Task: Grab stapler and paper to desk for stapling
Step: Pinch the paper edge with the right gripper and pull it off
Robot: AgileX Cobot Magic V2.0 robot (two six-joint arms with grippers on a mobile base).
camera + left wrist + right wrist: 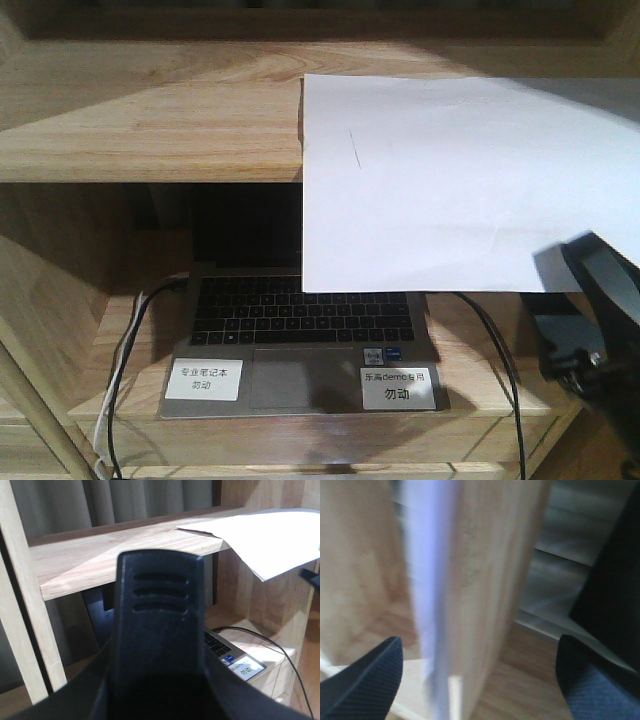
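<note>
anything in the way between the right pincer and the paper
Nothing visible. The paper overhangs the shelf front edge, and in the right wrist view its edge shows in the gap of the open right pincer with no object in front. The laptop sits lower, beneath the overhang.

Right gripper enters front view at 4 o'clock. Black, angled up toward 11 o'clock. One finger shows grey inner face. Wrist hardware sits below it at 5 o'clock.

Right wrist view, blurred: two dark ribbed fingertips at 7 and 5 o'clock of frame, jaws spread wide.

Left gripper fills lower centre of own wrist view, 6 o'clock. Holds the black stapler with three horizontal slots. Jaws closed on the stapler.
</note>
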